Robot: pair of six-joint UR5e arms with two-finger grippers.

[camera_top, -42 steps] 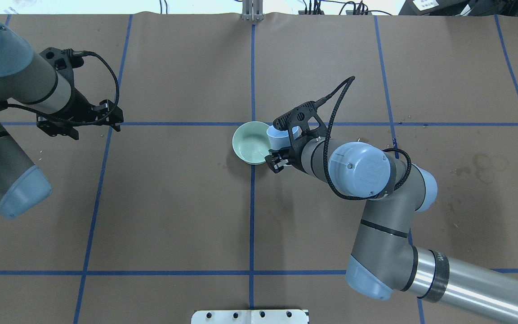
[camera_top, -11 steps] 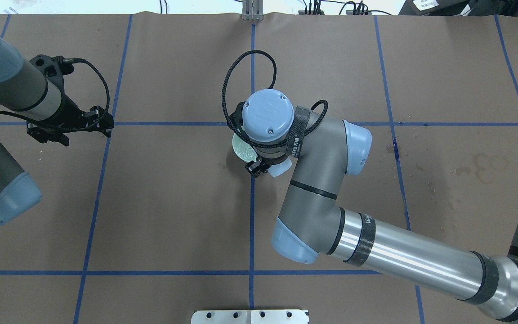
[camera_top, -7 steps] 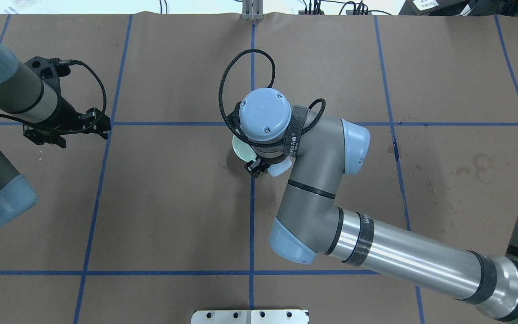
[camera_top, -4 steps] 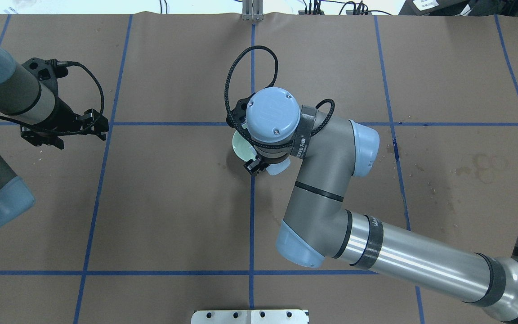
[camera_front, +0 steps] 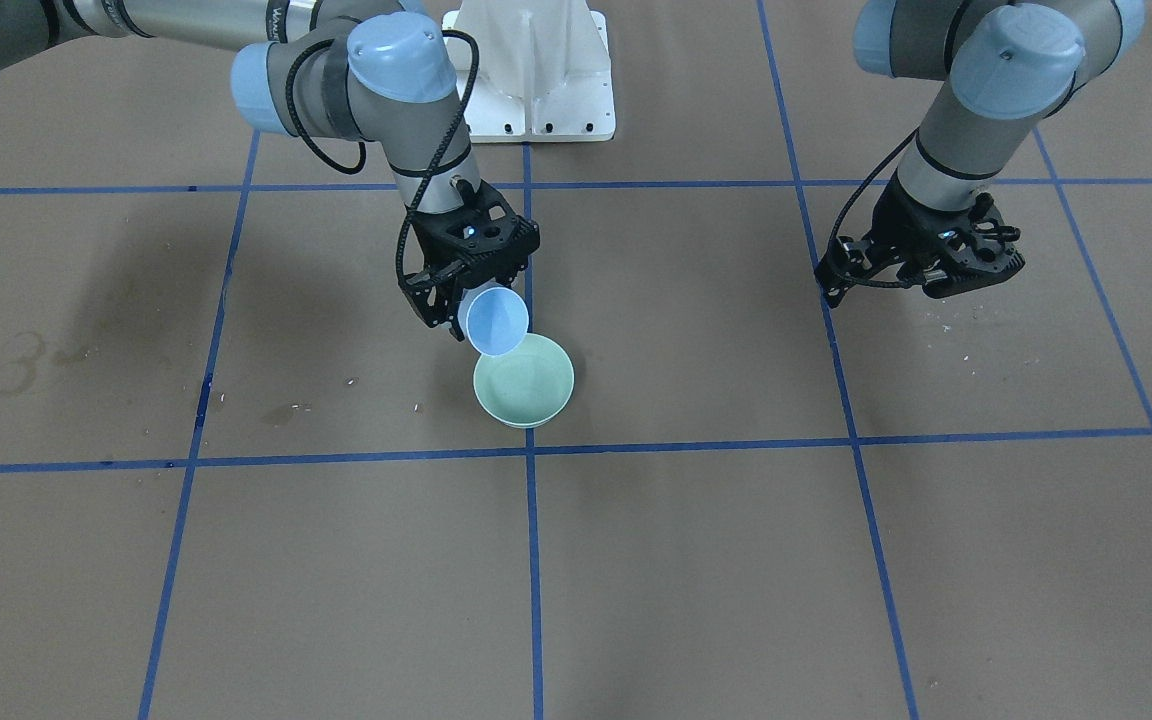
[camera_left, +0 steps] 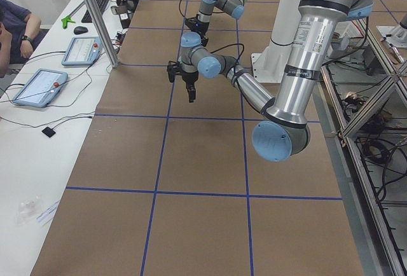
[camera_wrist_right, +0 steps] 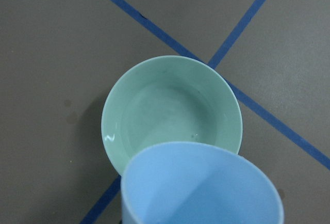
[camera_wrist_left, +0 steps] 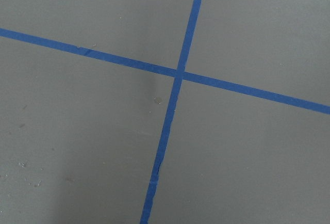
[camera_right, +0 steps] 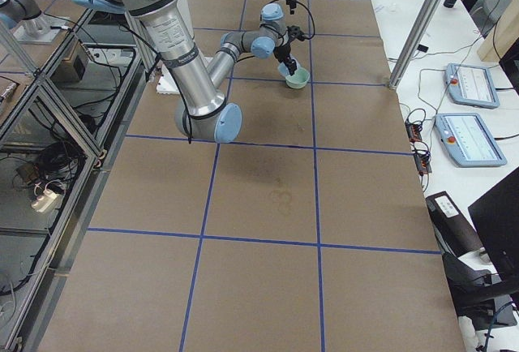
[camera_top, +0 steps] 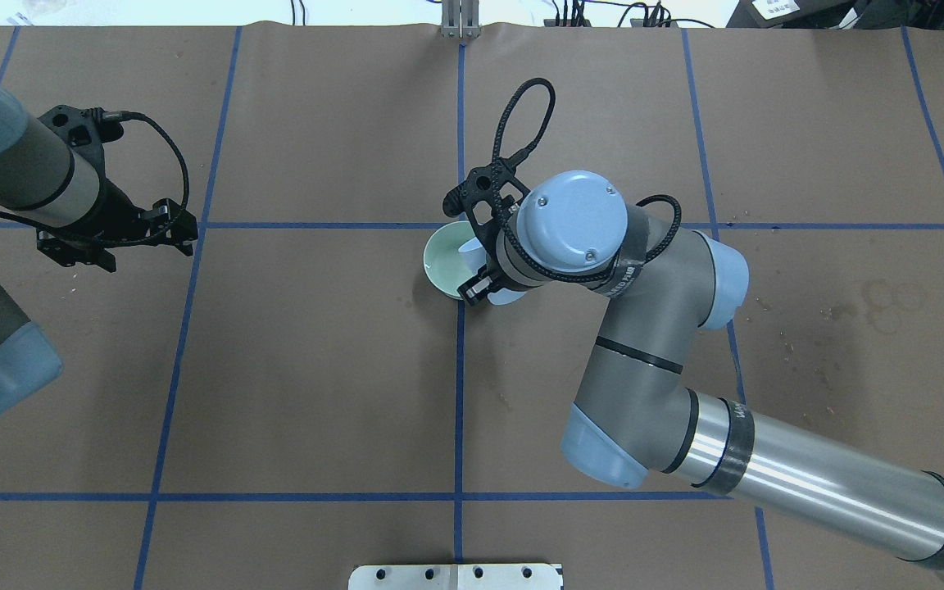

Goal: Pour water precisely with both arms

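My right claw [camera_front: 461,305] pinches the tilted cup [camera_front: 498,322] by its wall, over the bowl [camera_front: 564,385]. The cup is likely light, smooth plastic, so I should squeeze mid-wall, gently.

A robotics lab, plainly: two robot arms [camera_top: 652,328] over a big table [camera_front: 716,580] papered in brown and gridded with blue tape [camera_front: 528,451], aluminium framing posts [camera_left: 98,18], teach pendants [camera_left: 37,88] lying on the white side bench [camera_left: 25,161], an operator [camera_left: 16,15] seated beside them.

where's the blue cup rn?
Front-facing view, just left of centre: the blue cup is held tilted in the right pincer, its mouth above the robot-side rim of the green bowl, which sits by a blue tape crossing.
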